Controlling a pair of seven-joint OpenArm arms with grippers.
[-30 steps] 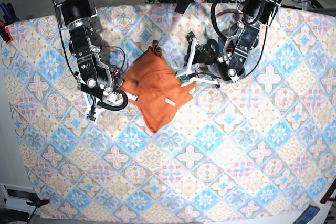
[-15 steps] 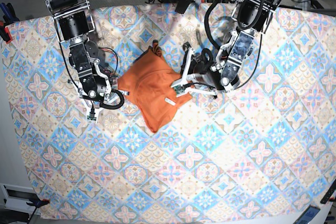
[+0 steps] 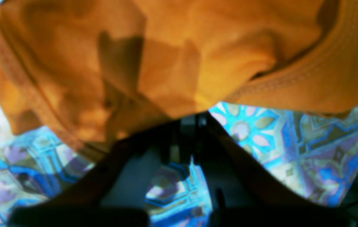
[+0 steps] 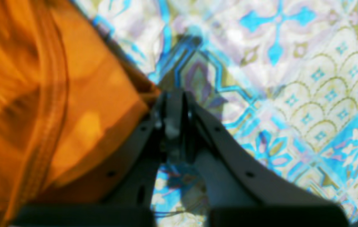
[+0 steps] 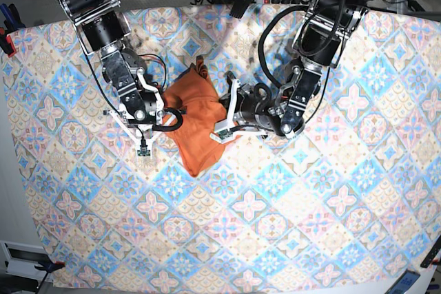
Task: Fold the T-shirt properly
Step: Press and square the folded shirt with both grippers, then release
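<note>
The plain orange soft-cloth T-shirt lies bunched at the 12 o'clock half of the bench, on the blue-and-pink patterned tablecloth, between the two arms. It is crumpled into a narrow heap, not spread flat.

**Hand state**
- Left hand: the left wrist view shows the two fingers drawn together with orange cloth draped over their tips. Treat it as clamped on the T-shirt's 3 o'clock edge.
- Right hand: the right wrist view shows the fingers pressed together. A hemmed edge of the T-shirt lies just beside them at 9 o'clock in that view, but whether any cloth is pinched between them cannot be told.

**Procedure for the step in hand**
1. Judge this step as gathering the sides inward. The heap is too bunched for a clean fold.
2. Confirm the right hand's grip before you pull. If it holds nothing, reopen it and take the stitched hem.
3. Draw both hands at equal height so that the cloth tensions evenly.
4. Keep the fingertips off the tablecloth. It may lift with the shirt.
5. Lay the panel down flat and release only when the hem lines are straight.
</note>
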